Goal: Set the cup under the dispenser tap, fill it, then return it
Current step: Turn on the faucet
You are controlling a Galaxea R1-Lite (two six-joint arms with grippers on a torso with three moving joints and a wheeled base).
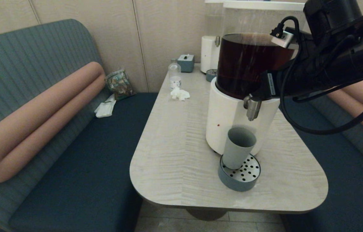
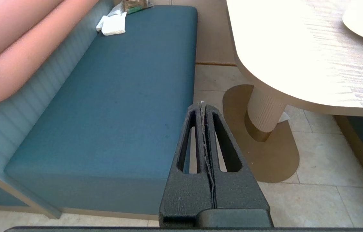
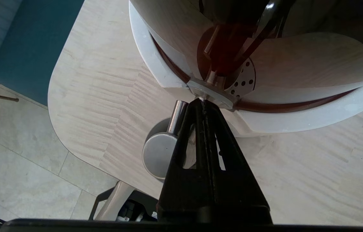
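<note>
Landmark = big dispenser (image 1: 229, 112), white base, dark brown liquid in tank. Nearest the robot: round tray (image 1: 233, 182) w/ perforated top, touching dispenser's base in front. Cup (image 1: 237, 147) upright on tray, directly below dispenser tap (image 1: 252, 108). Right gripper (image 3: 203, 101) at the tap's top, fingers pressed together, holding nothing. Beyond dispenser: clear bottle (image 1: 174, 75), smaller white dispenser (image 1: 209, 53). Left gripper (image 2: 202, 106) parked well off to dispenser's left, low by the bench (image 2: 114, 106), pressed together.

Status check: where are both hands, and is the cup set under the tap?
Right hand shut, tips at the tap. Left hand shut, parked beside the bench. Cup upright on the drip tray under the tap. Nothing blocking.
</note>
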